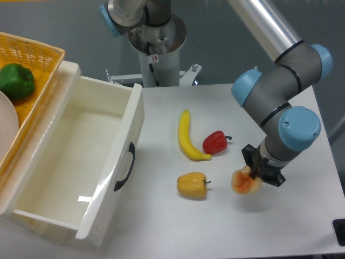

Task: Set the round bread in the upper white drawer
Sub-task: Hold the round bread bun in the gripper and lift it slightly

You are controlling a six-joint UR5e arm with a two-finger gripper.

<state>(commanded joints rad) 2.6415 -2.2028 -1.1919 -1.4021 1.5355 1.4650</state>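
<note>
The round bread [245, 183] is a small pale tan-orange bun at the right of the table, beside the yellow pepper [192, 184]. My gripper [253, 174] points down onto it and is shut on the bread, whose top is partly hidden by the fingers. The bread hangs above the table, though I cannot tell how far. The upper white drawer [125, 141] stands pulled open at the left, with its black curved handle [125, 167] on the front panel. Its inside is bare.
A banana [187, 136] and a red pepper [215, 142] lie mid-table between the drawer and my arm. A yellow woven basket [38, 65] with a green pepper [16, 81] sits on top at the far left. The arm's base column [159, 48] stands at the back.
</note>
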